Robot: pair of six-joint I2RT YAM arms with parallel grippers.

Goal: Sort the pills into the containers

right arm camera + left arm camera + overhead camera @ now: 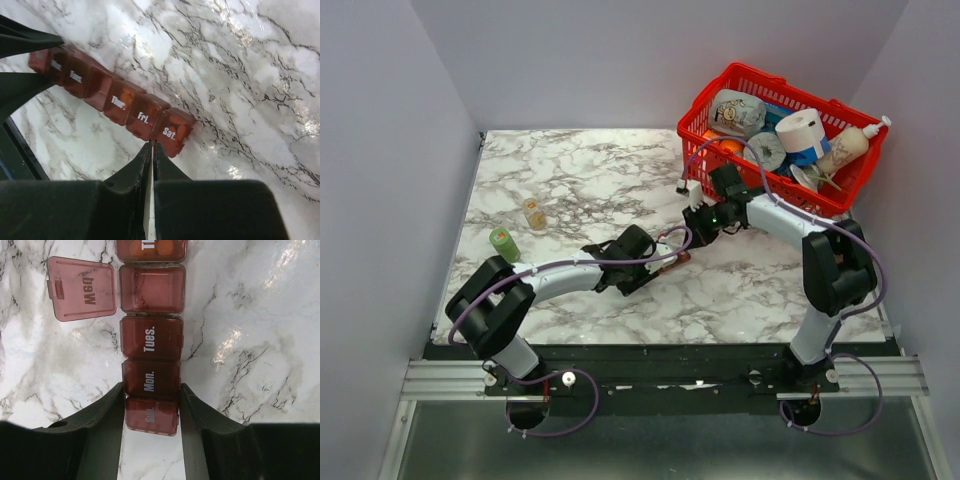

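The containers, a red-brown pill organizer [150,335], lie flat on the marble and show in the top view [672,263] between the two grippers. My left gripper [151,386] is shut on its Sun./Mon. end, one finger on each side. The Wed lid [82,288] is flipped open to the left. Orange pills [150,247] show in the compartment after it. My right gripper [152,145] is shut, its tips in the air above the strip [120,102] near Fri and Sat. Orange pills [177,131] show through the Sat lid.
A small clear bottle [534,213] and a green container [504,243] stand apart at the left of the table. A red mesh basket [840,205] full of household items sits at the back right, just behind the right arm.
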